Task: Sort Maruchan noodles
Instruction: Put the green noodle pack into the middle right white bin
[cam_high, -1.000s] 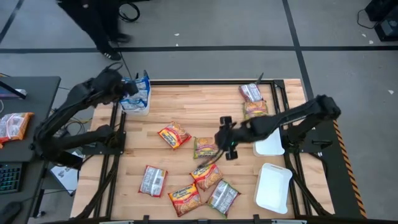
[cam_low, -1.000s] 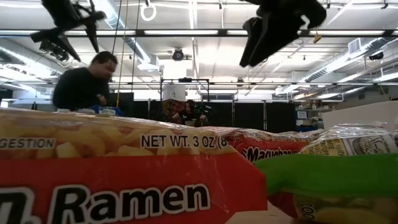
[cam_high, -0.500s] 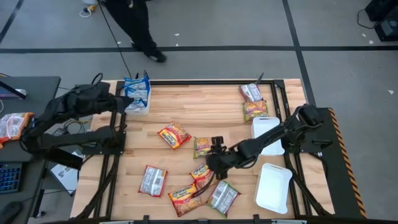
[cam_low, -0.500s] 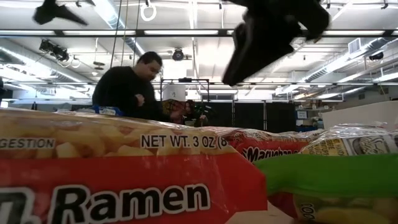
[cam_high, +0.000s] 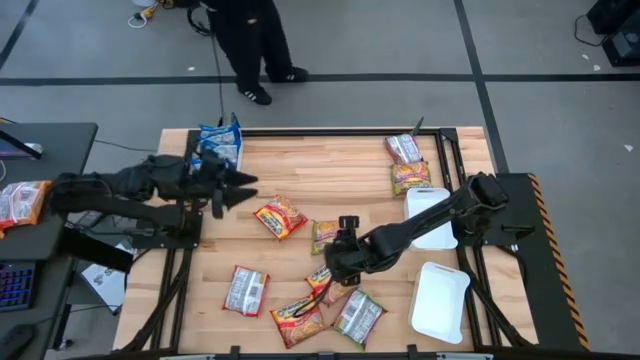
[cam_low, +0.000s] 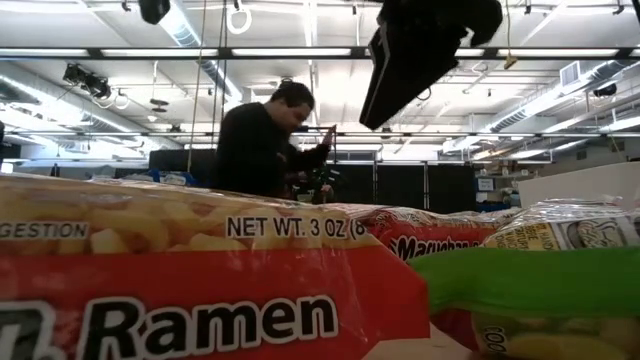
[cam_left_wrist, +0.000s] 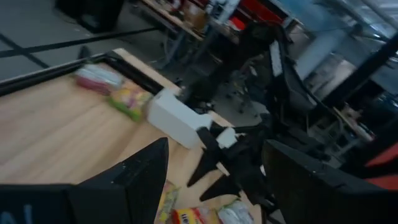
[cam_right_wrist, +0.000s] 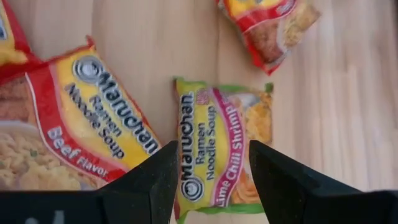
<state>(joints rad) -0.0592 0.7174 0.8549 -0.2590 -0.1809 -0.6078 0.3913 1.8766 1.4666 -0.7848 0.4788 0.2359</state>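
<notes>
The right gripper (cam_high: 338, 243), fingers apart and empty, hangs over the green Lime Chili Shrimp packet (cam_right_wrist: 219, 149) near the bench (cam_high: 330, 165) middle, a red Beef Flavor packet (cam_right_wrist: 93, 121) just beside it. The left gripper (cam_high: 240, 186), fingers apart, reaches in from the left edge.

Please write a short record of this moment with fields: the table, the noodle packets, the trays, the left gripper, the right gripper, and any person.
table: wooden top, dark frame
noodle packets: about a dozen scattered; blue ones at far left corner
target packet: green Lime Chili Shrimp packet, lying flat
neighbour: red Beef Flavor packet beside it
trays: two white trays at right edge, nothing visible in them
left gripper: open, empty, above the table's left side
right gripper: open, empty, over the green packet
person: one, standing beyond the far edge
</notes>
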